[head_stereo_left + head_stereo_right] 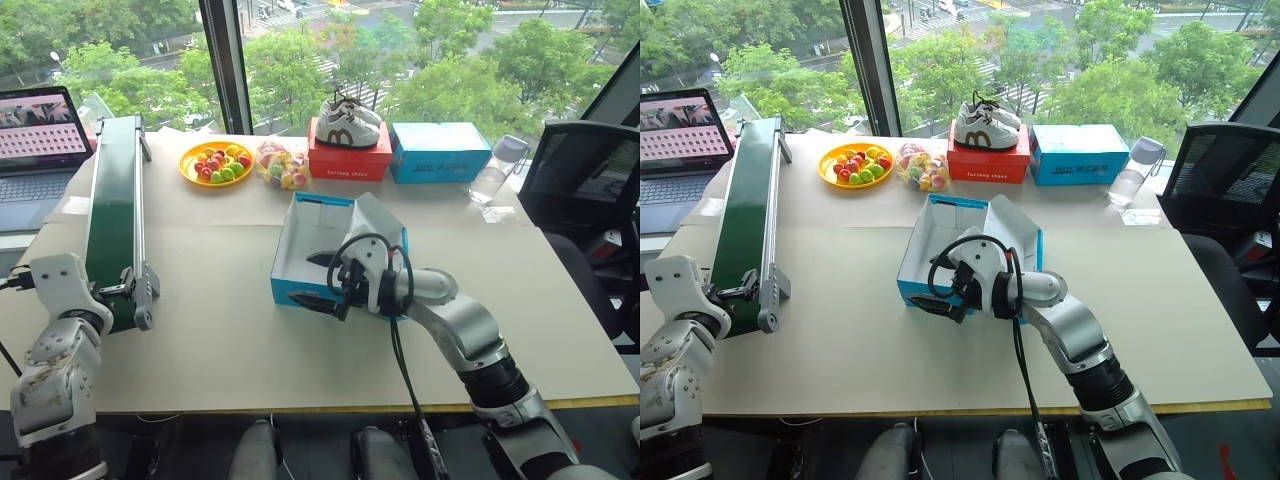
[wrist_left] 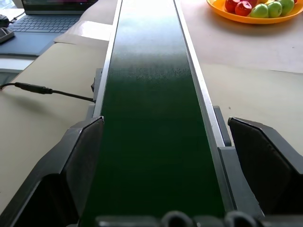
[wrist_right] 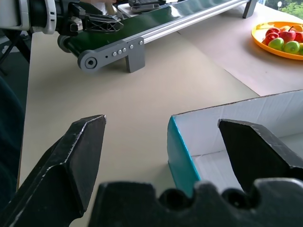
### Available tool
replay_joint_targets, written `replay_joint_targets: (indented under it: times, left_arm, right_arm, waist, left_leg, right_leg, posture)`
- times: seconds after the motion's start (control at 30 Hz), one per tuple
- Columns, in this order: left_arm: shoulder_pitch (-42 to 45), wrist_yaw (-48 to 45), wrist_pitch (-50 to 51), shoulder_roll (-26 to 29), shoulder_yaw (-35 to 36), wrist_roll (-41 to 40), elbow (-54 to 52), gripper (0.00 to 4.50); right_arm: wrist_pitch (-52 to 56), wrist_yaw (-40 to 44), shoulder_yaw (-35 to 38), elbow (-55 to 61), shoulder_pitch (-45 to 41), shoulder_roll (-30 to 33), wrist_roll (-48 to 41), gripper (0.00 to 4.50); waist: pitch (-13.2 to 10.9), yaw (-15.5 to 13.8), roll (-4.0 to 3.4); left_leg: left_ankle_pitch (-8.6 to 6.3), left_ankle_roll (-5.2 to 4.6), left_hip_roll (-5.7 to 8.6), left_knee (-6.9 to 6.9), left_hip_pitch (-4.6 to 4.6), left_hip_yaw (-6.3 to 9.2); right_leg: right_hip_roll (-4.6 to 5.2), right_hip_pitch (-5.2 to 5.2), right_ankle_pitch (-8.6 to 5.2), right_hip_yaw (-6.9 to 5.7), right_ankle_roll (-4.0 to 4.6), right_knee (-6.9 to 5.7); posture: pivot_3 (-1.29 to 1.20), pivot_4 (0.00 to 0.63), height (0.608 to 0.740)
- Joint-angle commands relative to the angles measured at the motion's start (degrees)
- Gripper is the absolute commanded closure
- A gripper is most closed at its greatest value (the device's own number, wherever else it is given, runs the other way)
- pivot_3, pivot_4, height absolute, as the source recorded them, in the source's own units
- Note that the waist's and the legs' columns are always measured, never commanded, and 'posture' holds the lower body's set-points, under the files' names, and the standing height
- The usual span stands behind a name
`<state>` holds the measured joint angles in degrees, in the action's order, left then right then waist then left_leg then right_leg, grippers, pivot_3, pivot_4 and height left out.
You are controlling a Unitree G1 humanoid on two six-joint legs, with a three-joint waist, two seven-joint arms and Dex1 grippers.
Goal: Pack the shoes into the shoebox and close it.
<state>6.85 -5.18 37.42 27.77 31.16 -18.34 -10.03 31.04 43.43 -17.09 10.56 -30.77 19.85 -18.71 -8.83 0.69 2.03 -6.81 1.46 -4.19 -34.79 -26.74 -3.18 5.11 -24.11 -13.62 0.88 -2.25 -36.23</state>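
The blue shoebox [image 1: 284, 291] stands open in the middle of the table, white inside, with its lid [image 1: 378, 224] raised on its right side. My right gripper [image 1: 318, 280] is open and straddles the box's near left corner [image 3: 177, 151]: one finger [image 3: 83, 156] is outside over the table and the other finger [image 3: 258, 151] is over the inside. My left gripper [image 2: 165, 124] is open at the near end of the green conveyor [image 2: 151, 94], one finger on each side of the belt. The shoes are on the red box.
The conveyor [image 1: 115, 200] runs along the left of the table, with a laptop [image 1: 35, 130] beyond it. Along the back stand a fruit plate [image 1: 216, 163], a sweets bag [image 1: 280, 165], white-grey sneakers [image 1: 347, 122] on a red box [image 1: 349, 162], another blue box [image 1: 440, 152] and a bottle [image 1: 497, 170].
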Motion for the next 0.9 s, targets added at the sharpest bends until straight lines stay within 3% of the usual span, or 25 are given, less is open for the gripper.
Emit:
replay_joint_targets:
  times: [0.03, 0.9]
  left_arm:
    - [0.3, 0.3, -1.7, 0.3, 1.2, 0.2, -0.7, 0.00]
    - [2.1, -0.3, -3.1, -0.2, -0.5, 0.6, 1.7, 0.00]
  right_arm:
    - [-2.1, 0.0, 1.7, 0.5, -0.4, 0.1, 0.5, 0.01]
    - [-2.9, -0.4, 2.0, -0.5, -0.5, -0.3, 3.0, 0.01]
  waist:
    - [0.0, 0.0, 0.00]
    - [0.0, 0.0, 0.01]
  left_leg:
    - [0.00, 0.00, 0.00, 0.00, 0.00, 0.00]
    - [0.00, 0.00, 0.00, -0.01, 0.00, 0.00]
  right_leg:
    - [0.00, 0.00, 0.00, 0.00, 0.00, 0.00]
    - [0.00, 0.02, 0.00, 0.00, -0.01, 0.00]
  posture:
    - [0.00, 0.150, 0.740]
    - [0.00, 0.150, 0.740]
